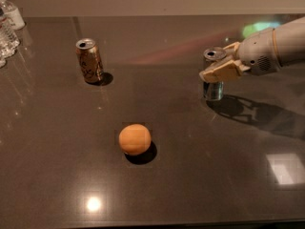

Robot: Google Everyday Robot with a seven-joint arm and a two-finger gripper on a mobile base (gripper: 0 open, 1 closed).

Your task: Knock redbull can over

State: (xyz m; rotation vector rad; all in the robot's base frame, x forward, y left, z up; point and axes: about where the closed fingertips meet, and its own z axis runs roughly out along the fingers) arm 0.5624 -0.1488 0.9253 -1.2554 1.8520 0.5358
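The redbull can is held upright just above the dark table at the right; it is slim and silver, and its pull-tab top shows at the back. My gripper reaches in from the right edge. It sits at the can's upper half, in front of it, and hides the can's middle. It holds the can.
A shorter brown-gold can stands upright at the back left. An orange lies in the middle of the table. Clear plastic water bottles stand at the far left edge. My arm crosses the upper right.
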